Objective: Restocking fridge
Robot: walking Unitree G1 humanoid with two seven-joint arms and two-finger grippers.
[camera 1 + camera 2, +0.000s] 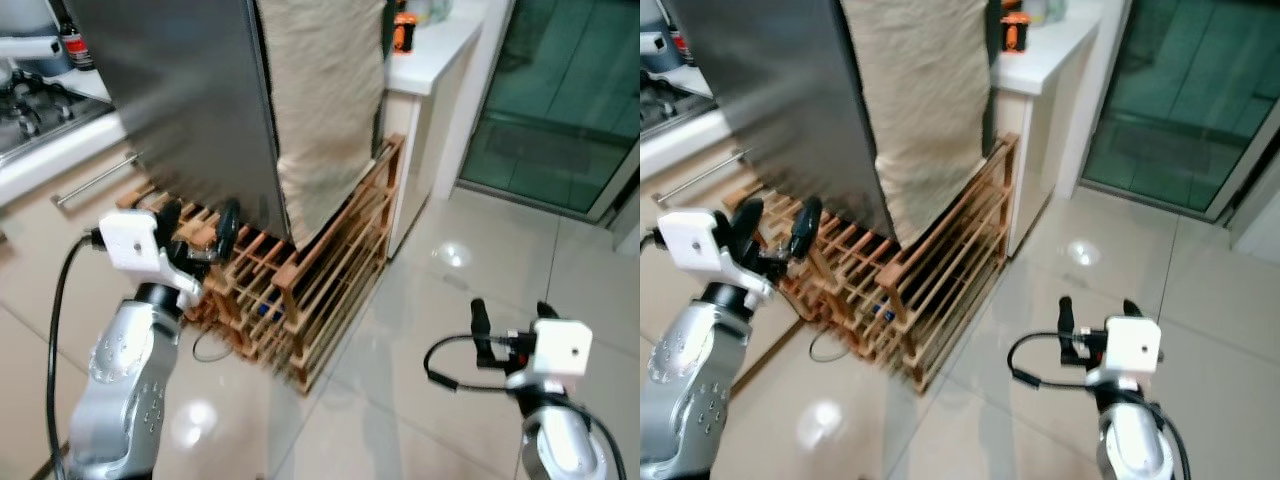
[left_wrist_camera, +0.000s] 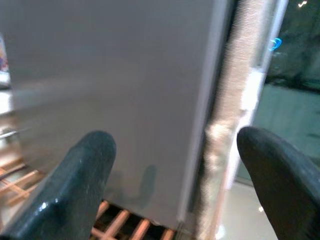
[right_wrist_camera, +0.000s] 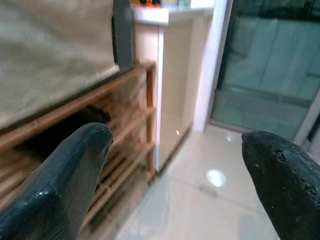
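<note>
glossy tiled floor (image 1: pixel 440 330), one fridge (image 1: pixel 190 100), one wooden rack (image 1: pixel 300 290), two empty end effectors, left end effector (image 1: pixel 200 232) and right end effector (image 1: pixel 512 320), both spread

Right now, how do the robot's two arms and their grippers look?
Both arms are silver metal with rounded, dimpled shells. Each wrist carries a white boxy camera housing with a looping black cable. The left gripper and right gripper each have two long black fingers with rounded tips.

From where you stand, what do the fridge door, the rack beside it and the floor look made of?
Fridge door: brushed grey metal by its look, a dull even sheen. Rack: wood or bamboo, orange-brown slats and posts. Floor: glossy pale tile, with grout lines and lamp reflections.
</note>
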